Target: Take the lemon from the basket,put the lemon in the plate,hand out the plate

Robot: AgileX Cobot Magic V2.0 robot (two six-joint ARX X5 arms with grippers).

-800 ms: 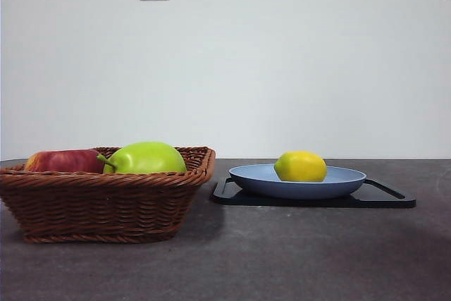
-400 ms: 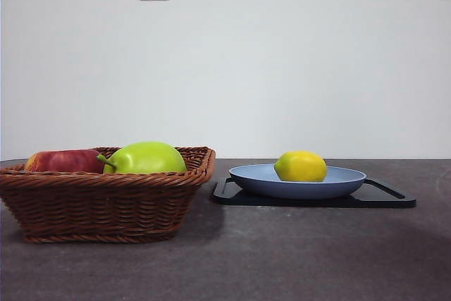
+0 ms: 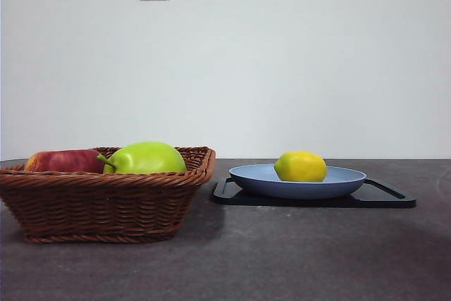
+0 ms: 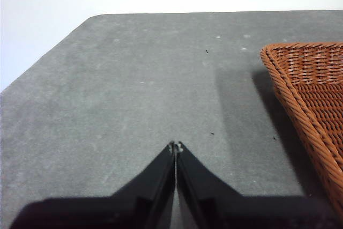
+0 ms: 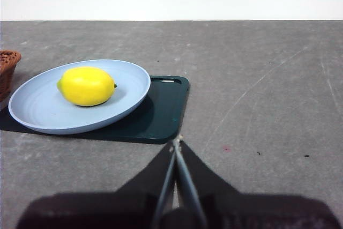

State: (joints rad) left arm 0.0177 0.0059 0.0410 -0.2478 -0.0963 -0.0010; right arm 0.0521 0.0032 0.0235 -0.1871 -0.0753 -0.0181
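The yellow lemon (image 3: 301,166) lies in the light-blue plate (image 3: 345,182), which rests on a black tray. From the right wrist, the lemon (image 5: 86,86) sits in the middle of the plate (image 5: 32,112). My right gripper (image 5: 176,143) is shut and empty, hovering over bare table beside the tray, apart from the plate. The brown wicker basket (image 3: 106,202) stands on the left side of the front view. My left gripper (image 4: 175,146) is shut and empty above bare table, with the basket's corner (image 4: 311,95) off to one side. Neither arm appears in the front view.
A large green fruit (image 3: 146,158) and a red apple (image 3: 63,161) lie in the basket. The black tray (image 3: 384,199) under the plate has handles at both ends; it shows again as the tray (image 5: 158,113). A wall stands behind the table.
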